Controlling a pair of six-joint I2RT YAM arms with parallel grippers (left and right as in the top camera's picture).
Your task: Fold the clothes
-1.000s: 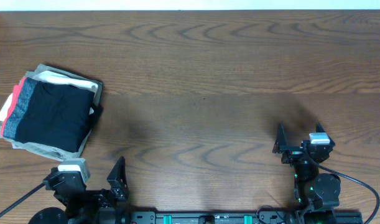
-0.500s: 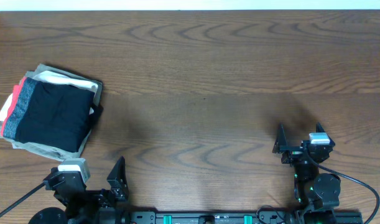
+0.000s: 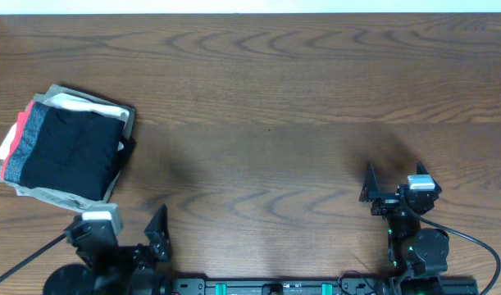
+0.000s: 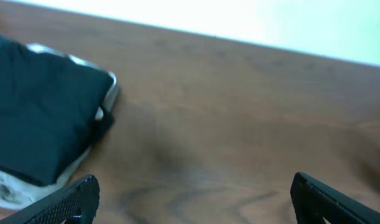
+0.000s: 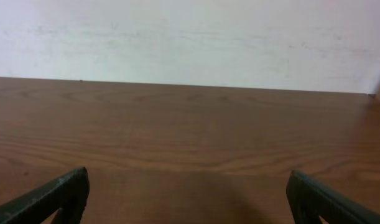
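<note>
Trousers lie folded atop pile, desk left. Left pincer, apart and empty, shifted slightly; right pincer apart, idle. Folding appears complete.

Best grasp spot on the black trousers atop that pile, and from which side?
Probably the right-hand edge of the black trousers, approached from mid-table with the left gripper: they lie folded flat, and only that corner overhangs the pile.

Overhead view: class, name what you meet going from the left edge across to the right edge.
Folded black soft-fabric trousers with red-and-grey waistband → left pincer, open → right pincer, open.
</note>
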